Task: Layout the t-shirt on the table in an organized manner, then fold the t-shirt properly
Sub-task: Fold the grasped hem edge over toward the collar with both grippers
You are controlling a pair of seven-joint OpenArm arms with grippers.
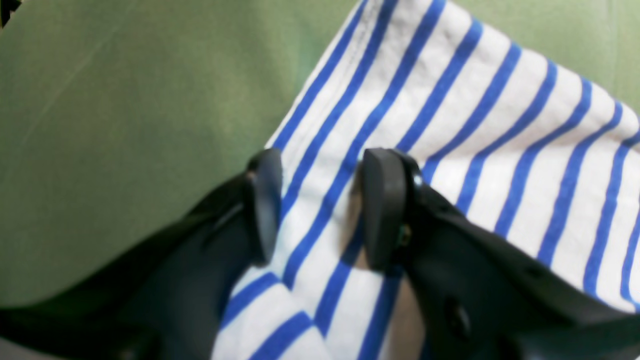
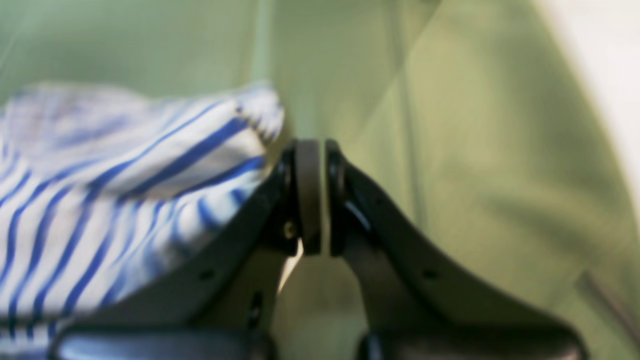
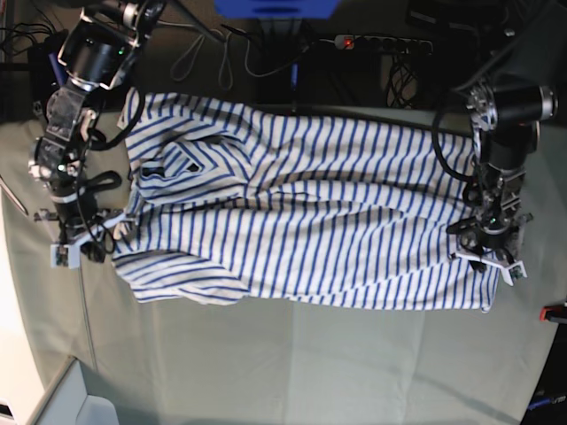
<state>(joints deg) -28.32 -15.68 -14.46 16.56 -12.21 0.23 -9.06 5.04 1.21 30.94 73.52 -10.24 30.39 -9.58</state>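
The t-shirt, white with blue stripes, lies spread sideways across the table. Its collar end is toward the base view's left and its hem toward the right. My left gripper is open and straddles a corner of the t-shirt over the table. In the base view it sits at the collar end. My right gripper is shut, with a rumpled part of the t-shirt just to its left and nothing visibly between its pads. In the base view it is beside the hem's near corner.
A red clamp sits at the table's right edge. A power strip and cables lie behind the table's far edge. The table's corner and pale floor show at the lower left.
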